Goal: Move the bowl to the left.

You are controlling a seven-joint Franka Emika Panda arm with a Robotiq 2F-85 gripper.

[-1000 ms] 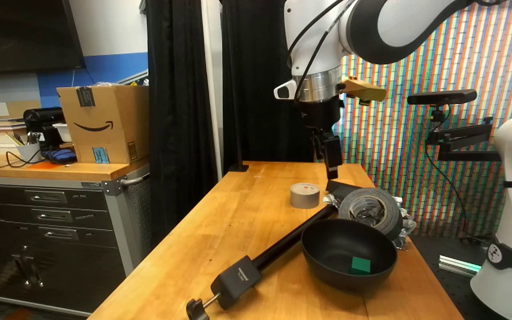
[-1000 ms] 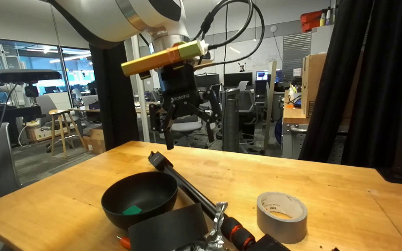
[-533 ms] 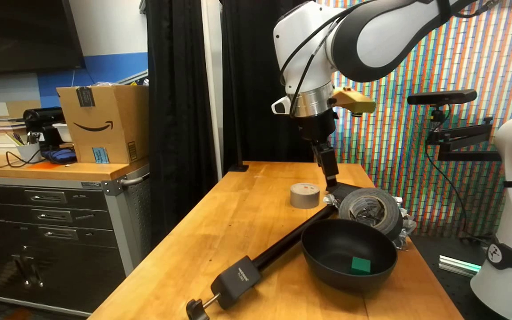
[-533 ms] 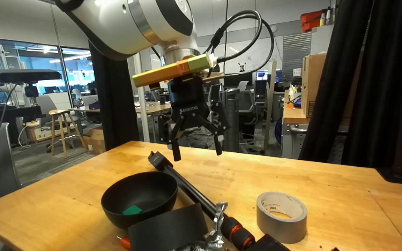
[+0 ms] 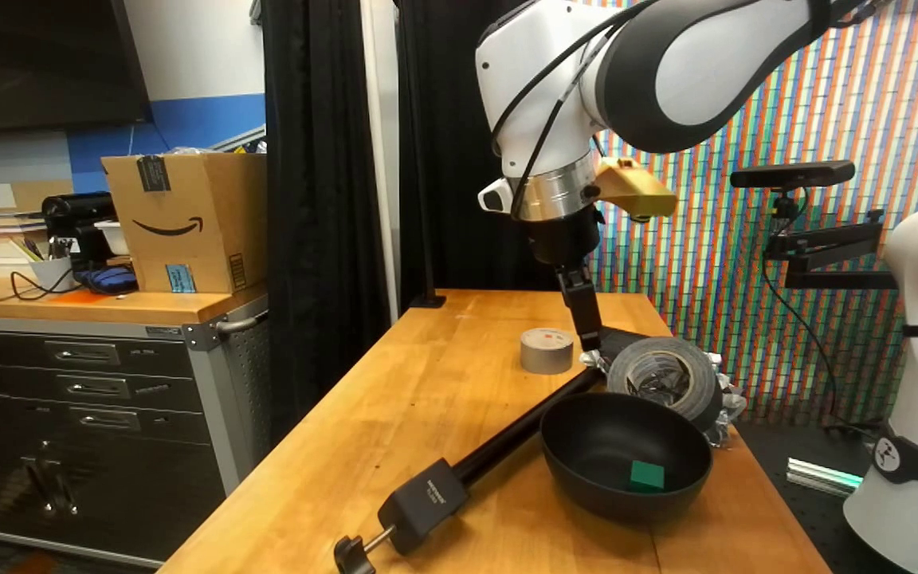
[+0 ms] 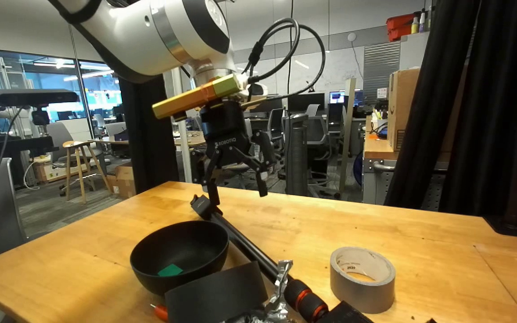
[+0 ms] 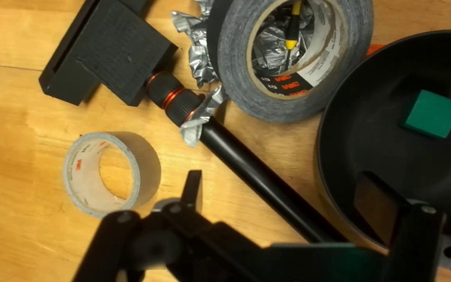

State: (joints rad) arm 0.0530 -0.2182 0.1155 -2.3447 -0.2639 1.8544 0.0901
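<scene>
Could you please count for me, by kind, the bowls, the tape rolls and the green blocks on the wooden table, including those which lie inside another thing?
Wide round black bowl: 1
Small round grey tape roll and larger dark grey tape roll: 2
Small green block, lying inside the bowl: 1
Total: 4

Wooden desk (image 5: 347, 446). On it black pole (image 7: 257, 173), lying between grey tape (image 5: 547, 355), flat, and black tape (image 7: 233, 55), tilted. Crumpled foil (image 7: 201, 58) at black tape's side and through its ring; yellow-black tool (image 7: 292, 29) within ring. Exterior view: carton (image 5: 168, 239) on cabinet (image 5: 148, 446), black curtain (image 5: 323, 239) beside.
</scene>
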